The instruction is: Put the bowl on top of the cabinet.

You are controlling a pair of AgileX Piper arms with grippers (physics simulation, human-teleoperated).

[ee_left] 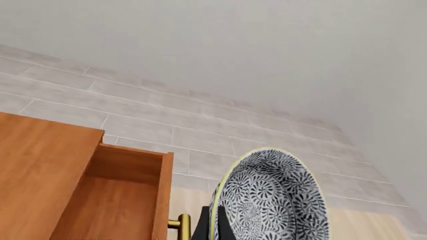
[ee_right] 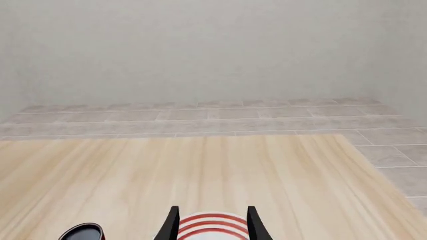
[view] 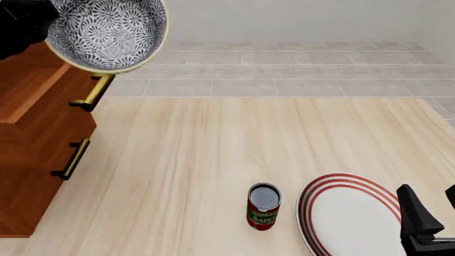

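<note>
Bowl (view: pixel 106 33), deep blue-grey floral, gripped by left fingers (ee_left: pixel 212 227): carry level over reddish-brown wooden cabinet (view: pixel 32 138), lower gently. Right fingers (ee_right: pixel 212 222) open.

The front view looks forward and down on the counter (view: pixel 213 154) from above. The left wrist view looks forward and slightly down, close to the bowl (ee_left: pixel 270 200) and cabinet (ee_left: pixel 47 175). The right wrist view faces low across the counter, sharing the plate (ee_right: pixel 213 226) and can (ee_right: pixel 81 232) with the front view.
</note>
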